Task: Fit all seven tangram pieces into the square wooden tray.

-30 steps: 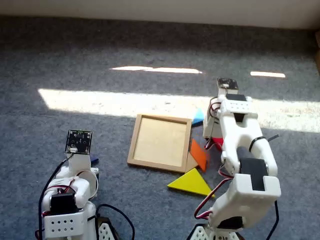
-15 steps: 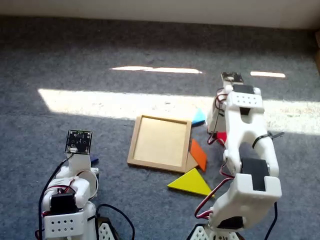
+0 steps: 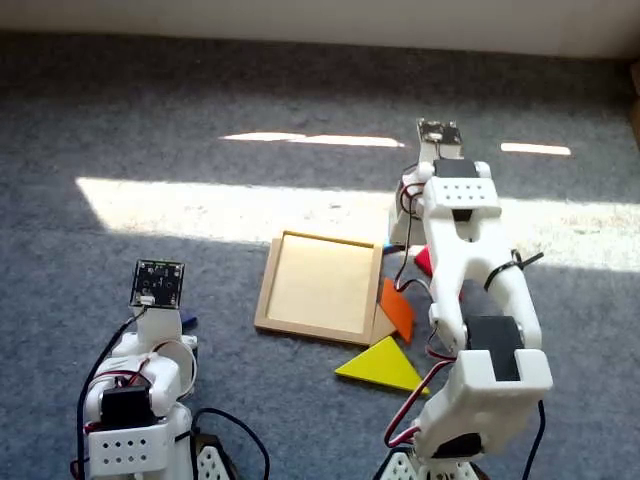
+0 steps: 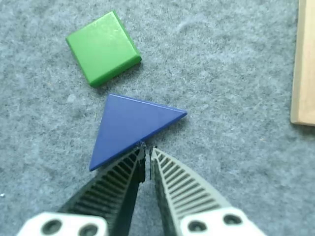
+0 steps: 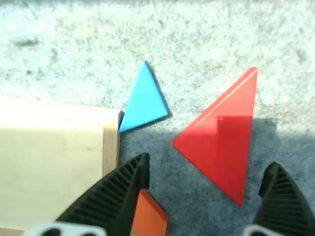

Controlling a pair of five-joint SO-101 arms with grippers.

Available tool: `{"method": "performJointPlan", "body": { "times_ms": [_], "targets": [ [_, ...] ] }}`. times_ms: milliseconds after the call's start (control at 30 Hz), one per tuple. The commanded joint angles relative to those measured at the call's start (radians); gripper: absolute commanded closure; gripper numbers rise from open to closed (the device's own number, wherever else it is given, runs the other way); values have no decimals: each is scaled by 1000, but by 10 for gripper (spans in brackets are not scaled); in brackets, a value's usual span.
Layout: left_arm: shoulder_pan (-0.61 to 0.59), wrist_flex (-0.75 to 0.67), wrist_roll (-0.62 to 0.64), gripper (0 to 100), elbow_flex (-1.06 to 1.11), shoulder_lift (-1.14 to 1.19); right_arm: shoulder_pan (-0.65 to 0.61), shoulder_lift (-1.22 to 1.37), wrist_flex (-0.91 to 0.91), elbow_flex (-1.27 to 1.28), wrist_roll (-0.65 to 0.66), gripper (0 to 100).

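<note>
The square wooden tray [image 3: 267, 292] lies on the carpet with nothing in it. Along its right side lie an orange piece [image 3: 397, 308], a small tan triangle [image 3: 382, 326] and a yellow triangle [image 3: 383, 367]. My right arm [image 3: 455, 205] hangs over the tray's far right corner. Its gripper [image 5: 206, 169] is open above the carpet between a light blue triangle [image 5: 144, 98] and a red triangle [image 5: 224, 132], holding nothing. My left gripper [image 4: 146, 147] is shut, its tips touching the edge of a dark blue triangle [image 4: 130, 129]. A green square [image 4: 103, 47] lies just beyond.
The left arm's base [image 3: 135, 400] sits at the front left, folded back. The tray's edge [image 4: 305, 64] is off to the side of the dark blue triangle. Sunlit bands cross the grey carpet behind the tray.
The right arm has swung left toward the tray's far right corner and now covers the light blue triangle in the high view. The left arm has stayed put.
</note>
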Motion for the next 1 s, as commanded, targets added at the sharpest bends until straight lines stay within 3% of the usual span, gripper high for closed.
{"method": "performJointPlan", "body": {
  "times_ms": [0, 200, 467, 967],
  "targets": [
    [-13, 8, -6, 957, 19, -41, 16, -8, -24, -44, -9, 640],
    [-13, 8, -6, 957, 19, -41, 28, 25, -24, -47, -72, 526],
    [-13, 8, -6, 957, 19, -41, 67, 232, -22, -127, -72, 526],
    [-13, 8, -6, 957, 19, -41, 68, 271, 2, -191, -78, 526]
  ]
}}
